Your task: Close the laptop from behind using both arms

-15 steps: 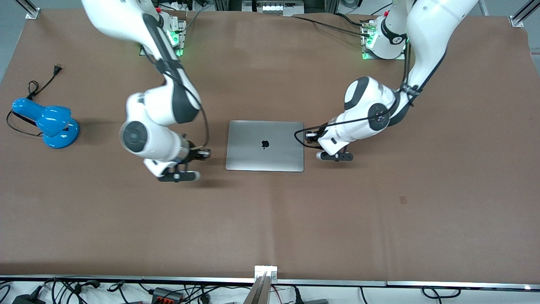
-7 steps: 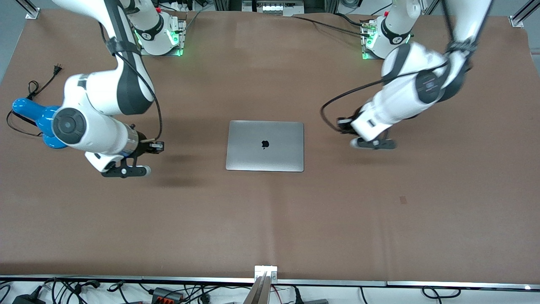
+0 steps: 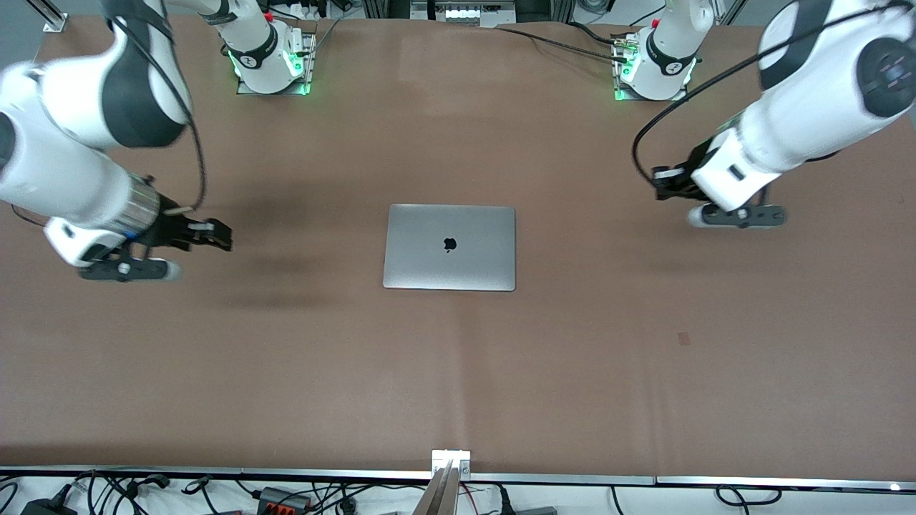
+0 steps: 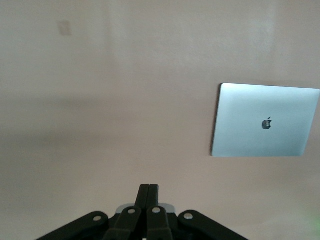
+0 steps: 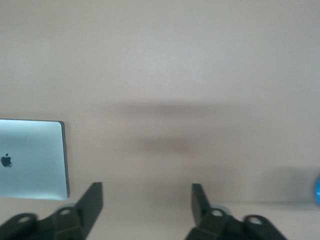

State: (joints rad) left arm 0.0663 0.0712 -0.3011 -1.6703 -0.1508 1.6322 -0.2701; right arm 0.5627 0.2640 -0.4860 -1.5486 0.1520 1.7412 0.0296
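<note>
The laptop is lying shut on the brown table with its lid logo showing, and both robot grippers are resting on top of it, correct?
Not quite. The laptop is shut on the table with its logo showing, but neither gripper is on it. In the front view the right gripper and the left gripper are off to either side, over bare table.

Left gripper (image 4: pixel 148 192) at the frame's lower centre, fingers pressed together over bare table (image 4: pixel 100 100). Laptop (image 4: pixel 265 120) at right of frame, lid down flat, logo facing up, well apart from gripper.
</note>
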